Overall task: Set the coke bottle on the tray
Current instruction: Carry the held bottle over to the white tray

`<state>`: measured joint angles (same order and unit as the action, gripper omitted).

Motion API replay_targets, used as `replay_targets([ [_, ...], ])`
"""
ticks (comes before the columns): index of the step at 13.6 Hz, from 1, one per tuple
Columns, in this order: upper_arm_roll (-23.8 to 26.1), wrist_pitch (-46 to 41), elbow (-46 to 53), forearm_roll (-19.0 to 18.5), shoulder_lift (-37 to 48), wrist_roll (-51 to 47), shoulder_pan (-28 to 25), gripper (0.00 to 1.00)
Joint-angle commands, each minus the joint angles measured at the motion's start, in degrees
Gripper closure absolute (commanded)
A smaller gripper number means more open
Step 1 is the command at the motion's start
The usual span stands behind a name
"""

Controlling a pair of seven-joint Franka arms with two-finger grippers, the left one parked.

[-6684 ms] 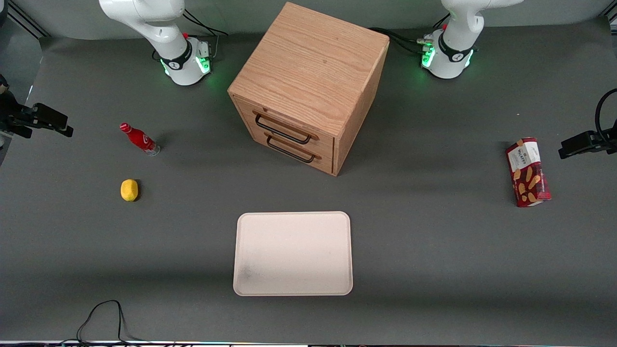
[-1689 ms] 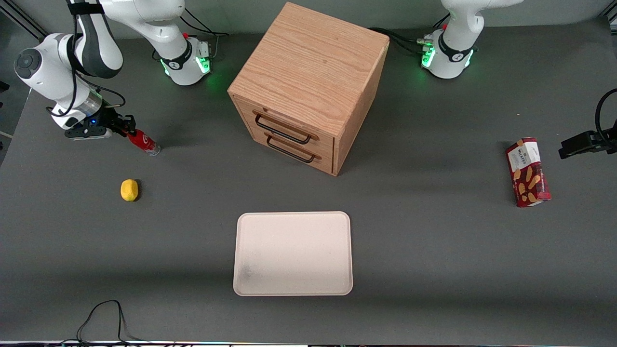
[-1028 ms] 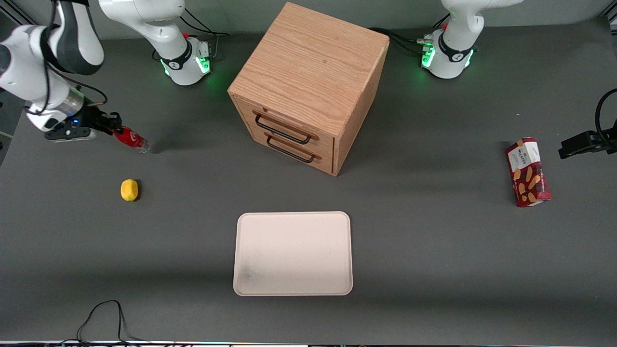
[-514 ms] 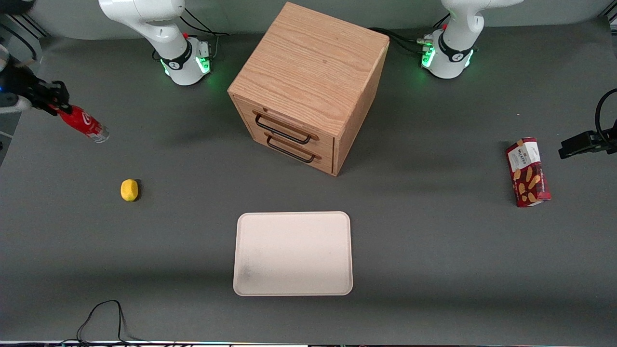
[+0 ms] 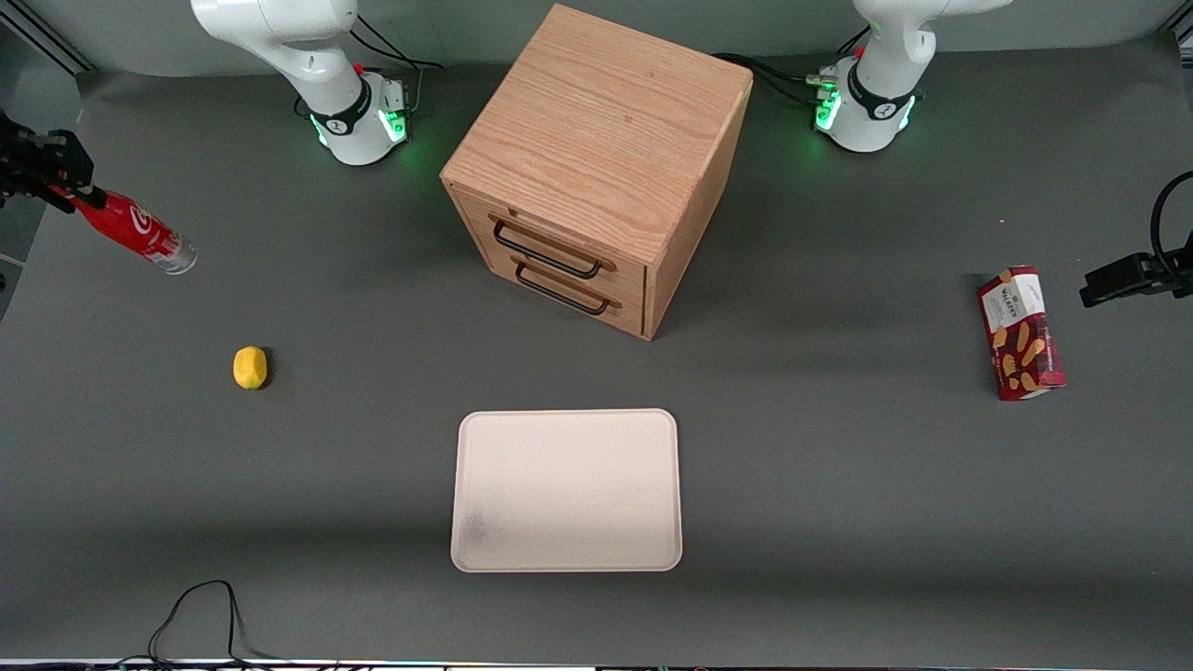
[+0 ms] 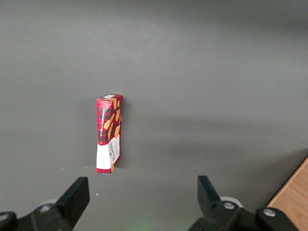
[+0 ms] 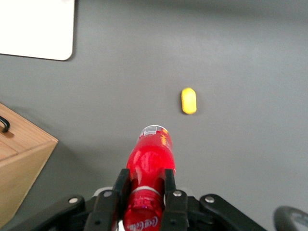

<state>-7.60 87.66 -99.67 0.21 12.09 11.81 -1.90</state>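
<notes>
the gripper point(image 5: 65, 186) is clamping one coke bottle point(image 5: 135, 231) by its neck, lifted off the table at the working arm's end. one lemon point(image 5: 250, 367) is lying nearer the front camera. one tray point(image 5: 566, 489) is sitting well apart, nothing on it. one wooden drawer cabinet point(image 5: 596, 168) is standing mid-table.

Claw point(image 5: 73, 191) grips coke bottle point(image 5: 135, 234) aloft, well apart from tray point(image 5: 566, 490).
</notes>
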Motion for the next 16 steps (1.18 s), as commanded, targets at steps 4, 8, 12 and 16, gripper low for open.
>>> replay_targets([
  [4,-0.31,-2.06,23.96,4.0,-20.4,-0.65,-8.55,1.0],
  [8,-1.1,-1.97,40.56,4.8,-35.51,-5.8,-15.92,1.0],
  [12,-1.72,-1.09,49.73,4.71,-45.2,-16.26,-21.73,1.0],
  [16,-1.54,1.88,53.97,4.71,-50.75,-23.5,-24.64,1.0],
])
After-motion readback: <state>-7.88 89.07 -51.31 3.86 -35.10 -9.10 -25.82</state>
